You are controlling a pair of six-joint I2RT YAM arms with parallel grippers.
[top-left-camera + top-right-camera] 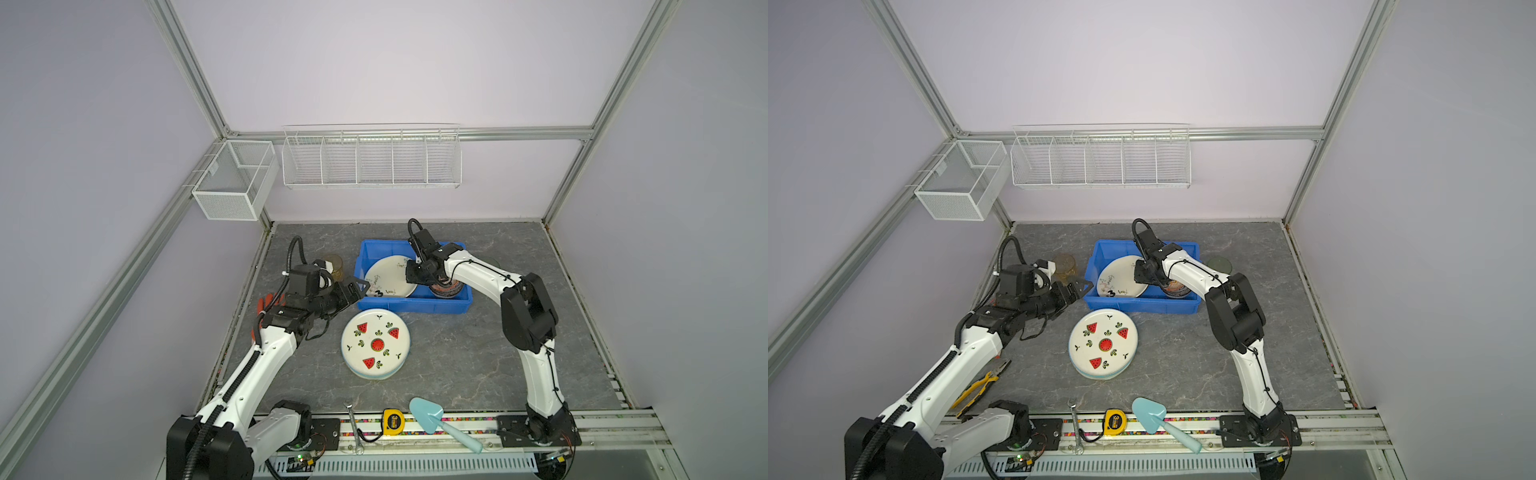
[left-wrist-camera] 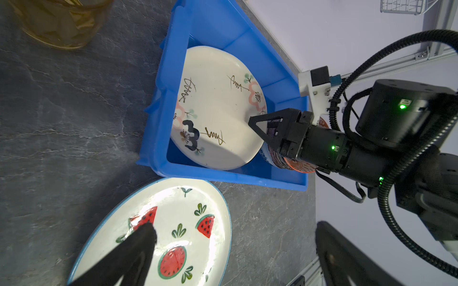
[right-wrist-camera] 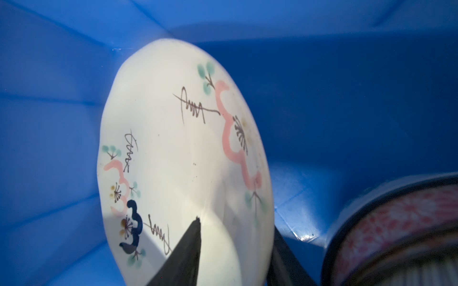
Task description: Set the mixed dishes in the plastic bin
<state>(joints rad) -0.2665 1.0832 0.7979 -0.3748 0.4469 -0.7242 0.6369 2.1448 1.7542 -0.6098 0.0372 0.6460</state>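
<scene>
Right gripper [image 1: 415,274] reaches into the blue bin [image 1: 415,306] in both top views, at the right edge of the tilted cream plate [image 1: 384,279], beside stacked bowls [image 1: 446,291]. Left gripper [image 1: 355,293] hovers left of the bin. Left wrist view: its jaws stand wide apart; the watermelon plate [image 2: 178,213] lies just near of the bin, outside it. Right wrist view: jaws straddle the cream plate's rim; pinching or not, I cannot tell.

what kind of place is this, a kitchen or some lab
Most likely a robot test cell, not a kitchen: bare walls on a metal frame, two robot arms mounted on a rail, a tape measure on that rail.
</scene>
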